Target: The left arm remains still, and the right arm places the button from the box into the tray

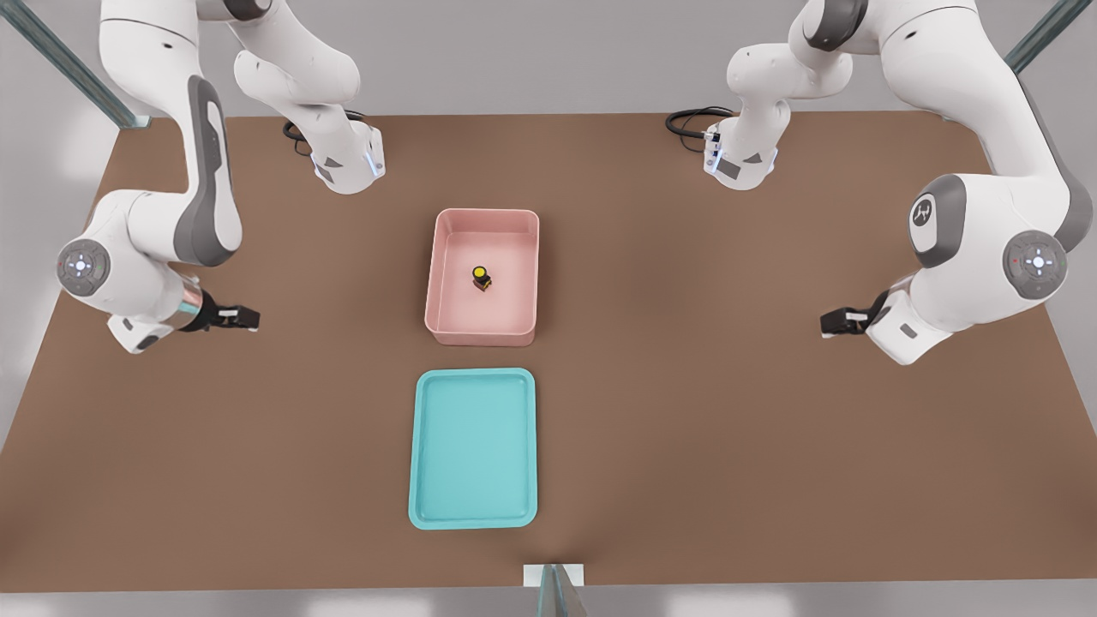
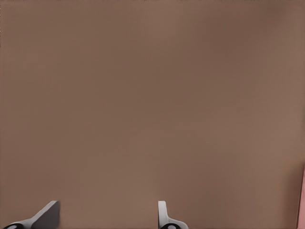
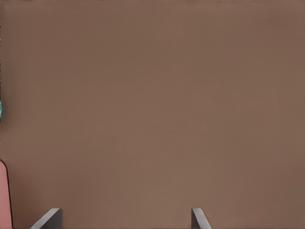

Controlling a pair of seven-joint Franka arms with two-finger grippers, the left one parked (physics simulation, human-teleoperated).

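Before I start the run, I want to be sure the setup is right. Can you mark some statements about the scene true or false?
1. The button sits inside the pink box. True.
2. The teal tray holds the button. False: nothing lies in the tray.
3. The gripper hangs over the box. False: it is off to the front view's left of the box, above bare table, and it holds nothing.
4. Its fingers stand apart. True.
5. The box touches the tray. False: a strip of table shows between them.
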